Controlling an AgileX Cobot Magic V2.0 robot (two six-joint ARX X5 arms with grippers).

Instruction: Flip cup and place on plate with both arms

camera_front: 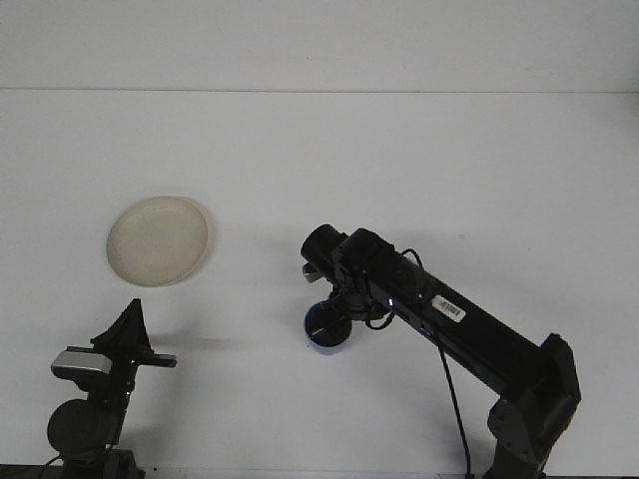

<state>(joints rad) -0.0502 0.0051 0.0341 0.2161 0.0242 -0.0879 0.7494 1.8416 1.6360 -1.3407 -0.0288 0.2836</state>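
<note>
The right end effector [332, 317] reaches down over the blue cup [326, 332] near the middle of the white desk [399, 160]; its fingers sit at the cup's rim, but whether they pinch it cannot be told, since the wrist hides them. The cup rests on the desk, well apart from the cream plate [158, 239] at the left. The left end effector [128, 334] sits near the front left corner, its fingers pressed together into a point.
</note>
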